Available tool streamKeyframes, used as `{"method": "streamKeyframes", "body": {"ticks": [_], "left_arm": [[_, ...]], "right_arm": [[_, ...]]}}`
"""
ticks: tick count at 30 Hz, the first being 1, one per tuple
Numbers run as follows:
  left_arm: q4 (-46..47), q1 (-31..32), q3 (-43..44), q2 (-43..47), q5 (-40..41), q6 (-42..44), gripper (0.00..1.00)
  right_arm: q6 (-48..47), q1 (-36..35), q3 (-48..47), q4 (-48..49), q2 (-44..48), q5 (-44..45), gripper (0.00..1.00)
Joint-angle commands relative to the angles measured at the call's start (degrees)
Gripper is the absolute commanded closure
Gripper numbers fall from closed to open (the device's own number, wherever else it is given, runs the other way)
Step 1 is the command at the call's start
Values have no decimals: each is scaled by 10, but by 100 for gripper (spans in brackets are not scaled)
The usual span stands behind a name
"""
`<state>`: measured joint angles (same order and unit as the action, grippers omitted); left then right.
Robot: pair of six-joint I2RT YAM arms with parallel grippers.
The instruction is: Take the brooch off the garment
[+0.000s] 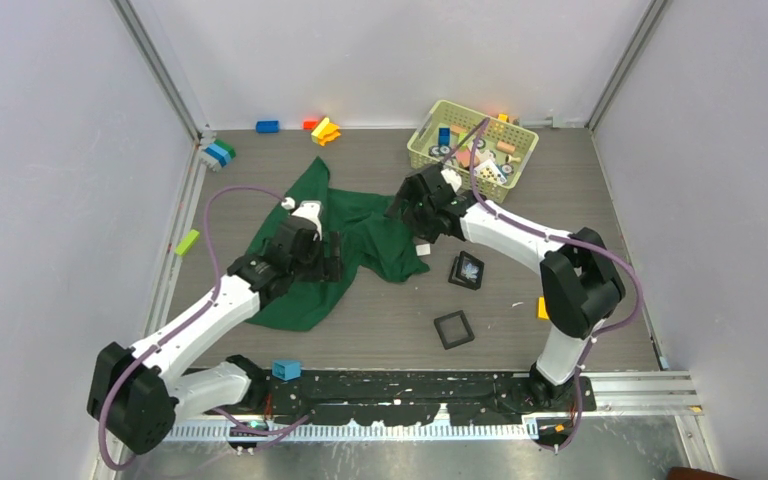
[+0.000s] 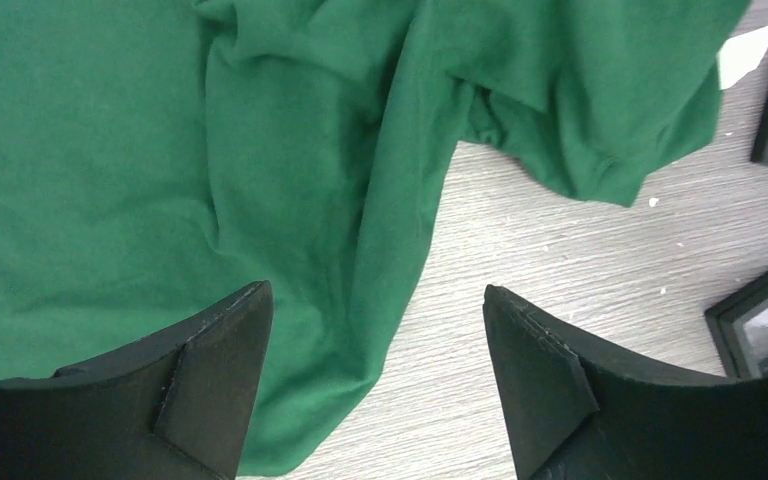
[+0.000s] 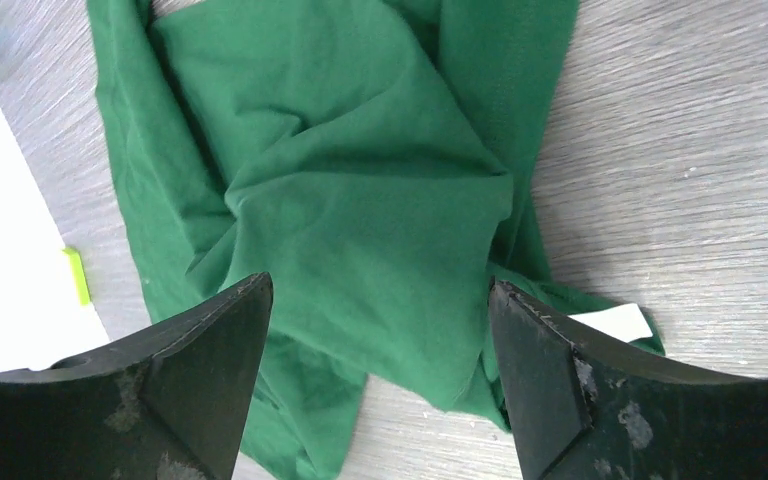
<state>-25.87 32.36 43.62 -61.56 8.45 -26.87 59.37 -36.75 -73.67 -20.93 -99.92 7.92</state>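
L gripper (image 2: 375,300) and R gripper (image 3: 380,290) hang open over the garment (image 1: 365,235). Brooch (image 1: 468,268) lies, I think, in 1 black tray (image 1: 463,284) nearby; a low move could drag cloth onto it.

We saw the garment (image 2: 110,150) as matt green cloth, soft and creased. Under the garment the table (image 2: 560,250) looked like grey wood grain, matt. Above the garment, the right gripper (image 3: 380,295) had black, scuffed, dull fingers (image 3: 570,390)
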Motion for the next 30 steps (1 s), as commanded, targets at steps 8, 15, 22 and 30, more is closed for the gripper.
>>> {"method": "streamKeyframes", "body": {"ticks": [8, 15, 22, 30], "left_arm": [[66, -13, -13, -103, -57, -9, 34], [86, -35, 2, -148, -81, 0, 67], [16, -70, 126, -178, -143, 44, 100], [-145, -28, 163, -89, -177, 58, 100]], "right_arm": [[71, 2, -9, 52, -49, 53, 29], [13, 13, -40, 63, -45, 33, 99], [-69, 63, -209, -23, -71, -44, 100], [-167, 63, -196, -48, 33, -122, 100]]}}
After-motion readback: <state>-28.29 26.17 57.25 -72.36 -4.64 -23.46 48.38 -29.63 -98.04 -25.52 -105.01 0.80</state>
